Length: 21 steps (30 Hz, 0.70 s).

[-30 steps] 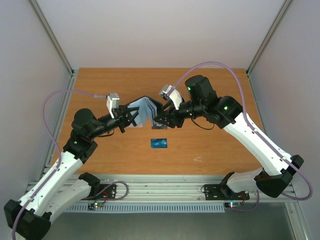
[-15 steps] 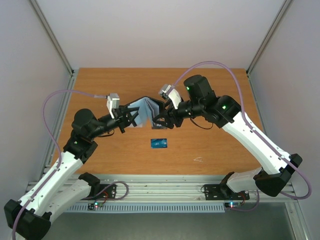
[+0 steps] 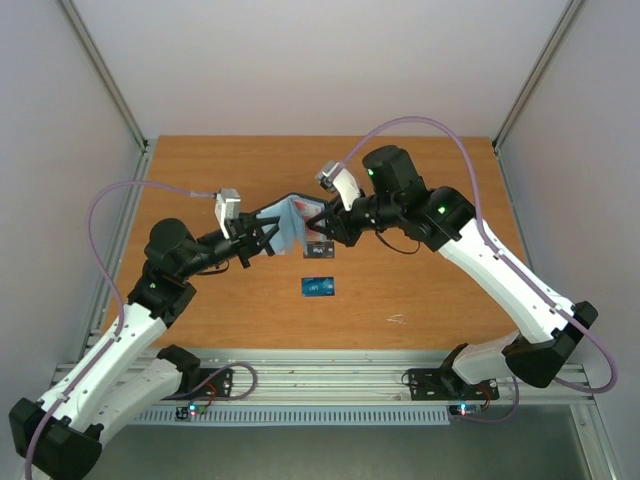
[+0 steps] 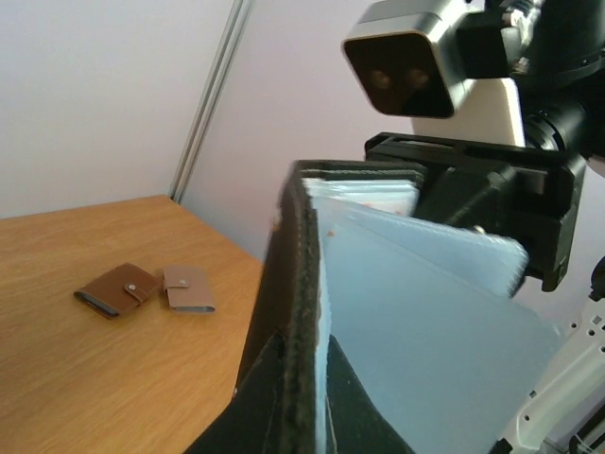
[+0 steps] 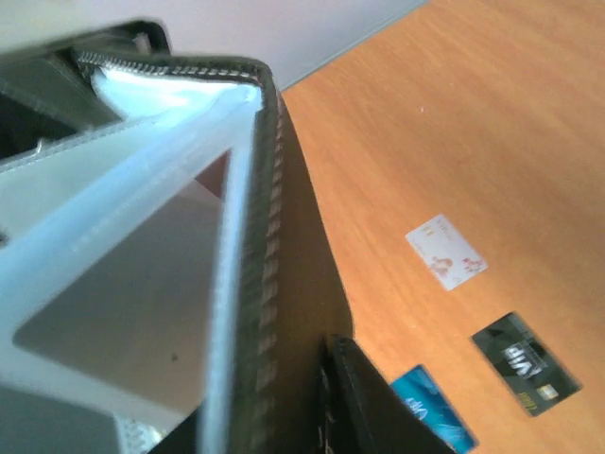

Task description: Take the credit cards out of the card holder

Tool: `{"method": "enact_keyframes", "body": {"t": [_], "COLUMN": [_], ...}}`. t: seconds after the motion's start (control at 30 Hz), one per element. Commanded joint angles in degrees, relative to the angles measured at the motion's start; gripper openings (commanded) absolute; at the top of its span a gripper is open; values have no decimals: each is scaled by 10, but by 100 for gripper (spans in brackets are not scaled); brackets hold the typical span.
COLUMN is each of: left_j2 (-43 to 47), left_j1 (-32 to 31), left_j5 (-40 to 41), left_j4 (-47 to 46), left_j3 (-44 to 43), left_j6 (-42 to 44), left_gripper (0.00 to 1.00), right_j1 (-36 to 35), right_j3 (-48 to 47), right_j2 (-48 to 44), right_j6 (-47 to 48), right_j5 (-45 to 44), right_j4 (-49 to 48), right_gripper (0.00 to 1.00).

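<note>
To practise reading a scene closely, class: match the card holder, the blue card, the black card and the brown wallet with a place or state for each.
Column one:
1. card holder
2. blue card
3. black card
4. brown wallet

Column two:
a. closed, lying beside a tan wallet
b. raised off the table, opened out
c. flat on the table, nearer its front edge than the black card
d. flat on the table, between the blue card and the holder in the top view

Pairs: 1-b, 2-c, 3-d, 4-a.
</note>
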State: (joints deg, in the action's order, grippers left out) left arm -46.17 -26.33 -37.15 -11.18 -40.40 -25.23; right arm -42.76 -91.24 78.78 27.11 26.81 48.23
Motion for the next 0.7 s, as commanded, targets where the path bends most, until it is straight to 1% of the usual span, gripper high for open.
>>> {"method": "enact_keyframes", "body": {"t": [0.0,0.03,0.07,0.1,0.17,0.2,0.23,0.3,0.37,0.4,0.43,0.5,0.57,0.6,0.67], "left_j2": [1,1,2,3,4,4,3,4,4,4,4,2,-1,-2,-4], "left_j1": [-1,-1,0,2,9,13,18,24,24,24,24,24,24,24,21], "left_j5": [12,27,44,77,149,184,211,236,227,221,219,207,179,159,115], "left_j4": [-51,-49,-45,-34,4,25,40,56,59,61,63,59,42,30,5], "left_j3": [5,7,9,12,15,17,20,27,32,32,33,34,37,37,38], "left_j6": [-14,-21,-31,-37,-61,-68,-71,-57,-27,-14,-12,-16,-14,-12,1], "left_gripper": [0,0,0,7,43,53,57,57,55,54,53,50,40,36,32], "right_j1": [-4,-4,-4,-4,-4,-3,-4,-4,-3,-4,-4,-7,-14,-16,-17], "right_j3": [-33,-36,-38,-40,-49,-56,-64,-88,-115,-128,-142,-169,-184,-185,-169], "right_j2": [28,30,30,29,28,30,34,51,77,89,102,125,139,141,131], "right_j6": [-28,-32,-38,-42,-52,-60,-67,-85,-109,-116,-121,-130,-121,-114,-97], "right_j5": [20,19,9,-9,-76,-127,-186,-324,-439,-486,-507,-533,-522,-500,-425], "right_j4": [-28,-31,-31,-28,-8,18,43,110,177,204,228,264,272,262,225], "right_gripper": [10,3,1,1,1,1,1,1,1,1,1,1,1,1,1]}}
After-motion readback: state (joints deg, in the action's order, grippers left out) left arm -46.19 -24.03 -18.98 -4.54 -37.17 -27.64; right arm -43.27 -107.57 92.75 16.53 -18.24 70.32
